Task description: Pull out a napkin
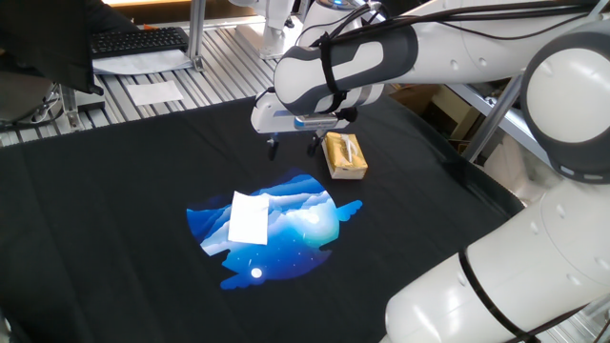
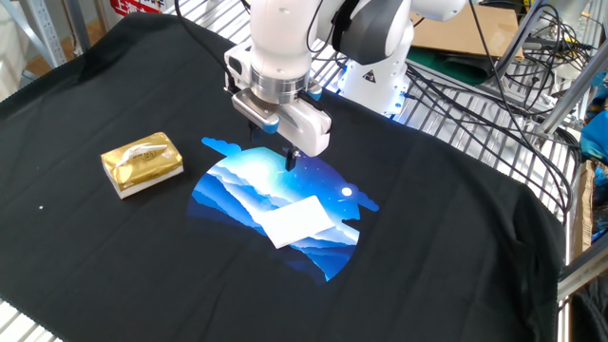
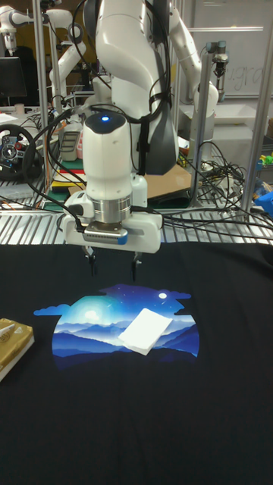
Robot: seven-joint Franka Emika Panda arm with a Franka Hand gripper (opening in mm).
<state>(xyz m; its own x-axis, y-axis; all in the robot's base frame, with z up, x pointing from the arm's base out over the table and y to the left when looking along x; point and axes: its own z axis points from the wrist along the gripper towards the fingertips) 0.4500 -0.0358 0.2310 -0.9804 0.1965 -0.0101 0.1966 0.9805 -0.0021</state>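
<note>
In one fixed view you see the napkin (image 1: 249, 218) flat on the blue print (image 1: 286, 238) of the black cloth (image 1: 114, 219), with the box (image 1: 344, 156) well apart from it. In the other fixed view your gripper (image 2: 270, 145) hangs above the cloth, fingers spread, holding nothing; the box's top slot shows white paper. In the tall fixed view the napkin (image 3: 148, 330) lies below and right of the fingers (image 3: 91, 261).
</note>
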